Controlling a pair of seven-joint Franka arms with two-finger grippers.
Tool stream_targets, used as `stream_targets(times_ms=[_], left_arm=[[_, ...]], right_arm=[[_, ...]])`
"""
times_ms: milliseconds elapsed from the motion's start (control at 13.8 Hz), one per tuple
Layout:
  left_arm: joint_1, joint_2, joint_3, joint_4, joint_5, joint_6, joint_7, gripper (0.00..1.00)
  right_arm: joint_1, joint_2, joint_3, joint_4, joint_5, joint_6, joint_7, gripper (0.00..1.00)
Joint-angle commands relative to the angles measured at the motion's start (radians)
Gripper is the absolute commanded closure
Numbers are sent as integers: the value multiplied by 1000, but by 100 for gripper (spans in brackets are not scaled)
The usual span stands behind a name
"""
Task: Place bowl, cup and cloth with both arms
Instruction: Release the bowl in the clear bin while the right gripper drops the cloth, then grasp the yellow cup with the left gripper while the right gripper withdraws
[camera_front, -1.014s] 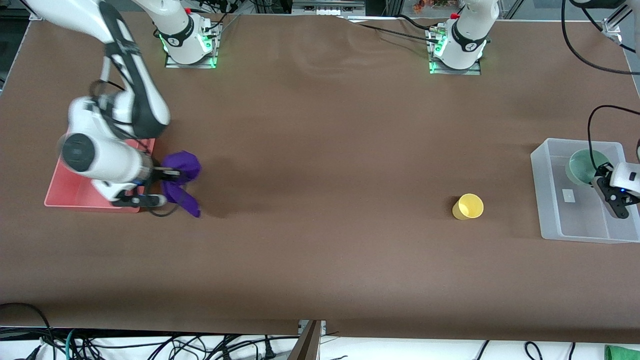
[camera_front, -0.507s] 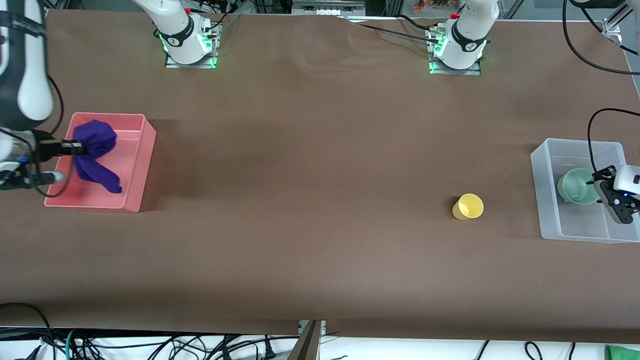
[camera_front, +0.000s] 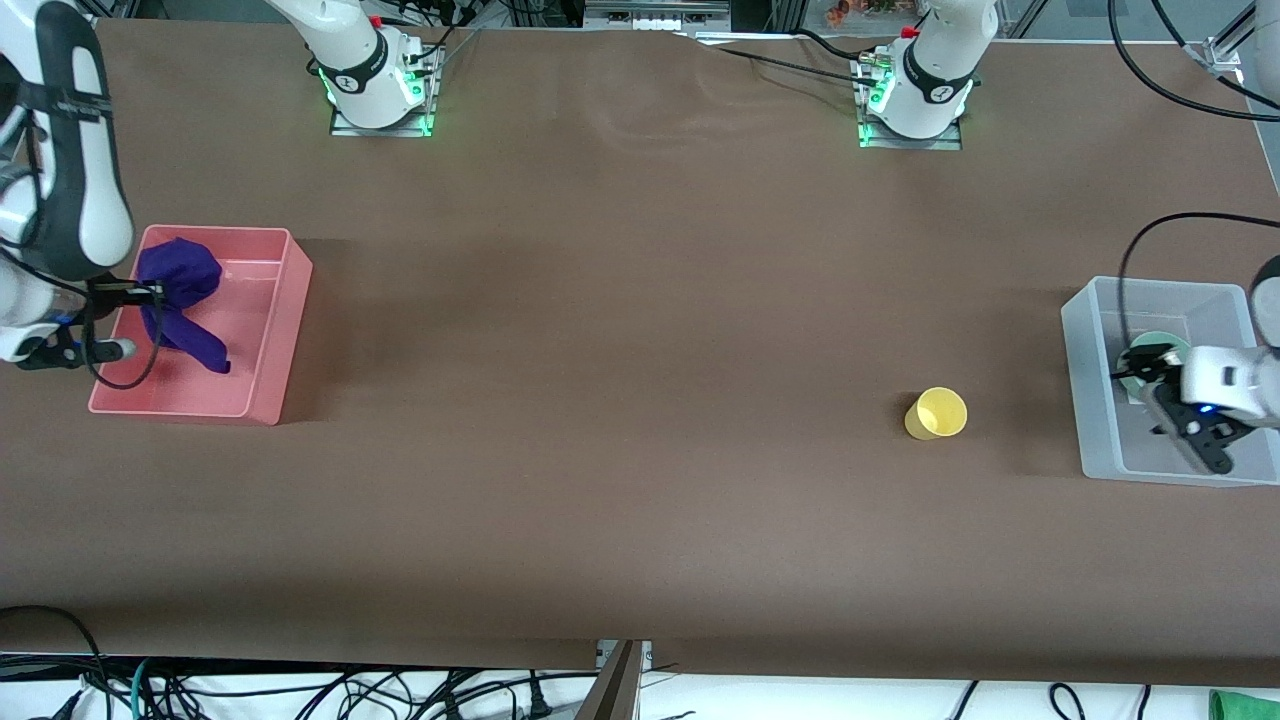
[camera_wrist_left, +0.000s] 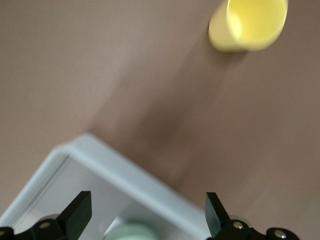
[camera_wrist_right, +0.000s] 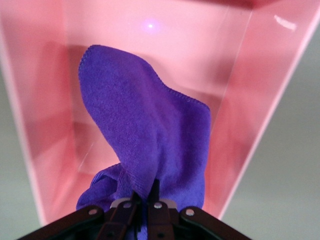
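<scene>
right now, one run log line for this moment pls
right gripper: shut on cloth over pink bin | left gripper: open, over bowl in clear bin | cup: on table, untouched

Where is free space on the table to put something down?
The brown table is bare between the pink bin and the yellow cup, and nearer the camera. Crowded: the pink bin with the cloth, and the clear bin with the bowl.

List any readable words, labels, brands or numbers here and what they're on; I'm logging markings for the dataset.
None can be read.
Round dark marks on the two arm bases: too small to read.
Pale patch inside the clear bin: no legible text.
</scene>
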Motion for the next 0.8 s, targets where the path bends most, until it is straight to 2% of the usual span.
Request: stream_targets(times_ms=[0,145,217,362,435,580,725], left_arm=[[-77,17,-42,-1,-19,22,-208,0],[-136,45,-40,-4,-21,143,-282,0],[-149,76,-37,-4,-21,183,-306,1],[-163,128,-39,-9,-31,233,-357,5],[-171,134,-40,-18,-33,234,-360,9],[-186,145,-40,-46,-33,230,-344,13],[-189,145,-40,-102,-30,234,-340,24]], right_arm=[[-3,-18,-11,-92,-15,100,-6,100],[-3,-14,-15,-139,-13,170,-8,100],[-5,-8,-15,-144,-13,183,-6,79],[-12,-4,-15,-143,-13,184,-6,16],[-12,-9,-15,-135,-12,180,-6,0],[-12,-36,-13,-111,-7,172,-6,0],[-11,-81,1,-65,0,102,0,0]])
